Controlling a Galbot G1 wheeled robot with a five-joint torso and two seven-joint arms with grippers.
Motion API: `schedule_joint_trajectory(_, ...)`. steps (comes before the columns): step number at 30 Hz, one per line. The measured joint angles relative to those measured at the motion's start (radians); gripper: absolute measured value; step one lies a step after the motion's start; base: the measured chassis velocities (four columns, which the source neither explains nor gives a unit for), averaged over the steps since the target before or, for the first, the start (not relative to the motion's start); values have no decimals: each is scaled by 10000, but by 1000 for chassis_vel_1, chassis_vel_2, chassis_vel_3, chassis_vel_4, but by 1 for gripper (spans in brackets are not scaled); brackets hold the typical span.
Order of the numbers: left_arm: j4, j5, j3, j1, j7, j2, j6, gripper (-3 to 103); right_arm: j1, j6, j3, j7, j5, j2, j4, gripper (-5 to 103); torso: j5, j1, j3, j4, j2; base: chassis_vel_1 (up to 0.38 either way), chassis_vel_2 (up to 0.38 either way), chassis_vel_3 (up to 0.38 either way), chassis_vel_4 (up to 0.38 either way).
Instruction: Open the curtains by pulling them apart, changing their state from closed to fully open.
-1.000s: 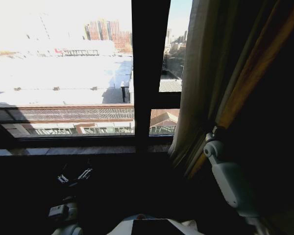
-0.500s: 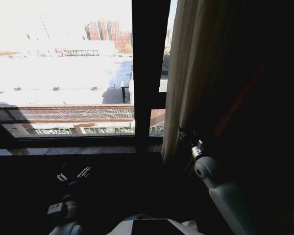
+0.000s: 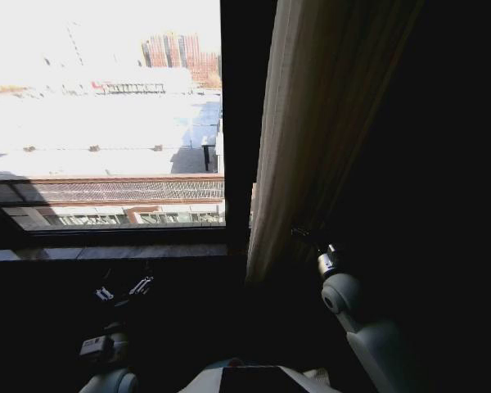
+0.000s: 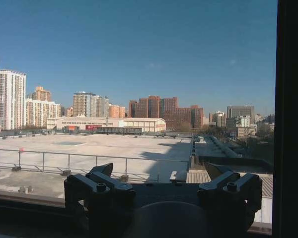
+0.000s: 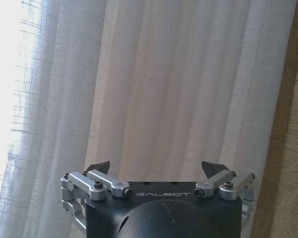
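Your right claw (image 5: 157,173) faces the curtains (image 5: 179,84), spread wide, gripping nothing; next, clamp that fabric and drag right.

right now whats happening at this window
The robot is working on the curtains. Its right gripper, fingers open, faces the pleated right curtain close up without gripping it. That curtain hangs bunched on the right, its edge overlapping the dark window frame, and the glass to the left of it is uncovered. The left gripper is open too, held low below the sill and pointing out at the rooftops.
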Motion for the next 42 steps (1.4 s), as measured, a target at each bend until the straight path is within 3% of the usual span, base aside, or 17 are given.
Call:
schedule_joint_trajectory(15,-12,26,10,47,8,-12,-13,100,41,18,-171,-95,-68,118,42,100,0,0,1,-2,0,194,199,-188,-191)
schedule_joint_trajectory(42,-11,33,14,81,27,-4,-16,100,-15,37,-447,-277,-412,389,47,100,0,2,1,-2,0,348,359,-353,-340)
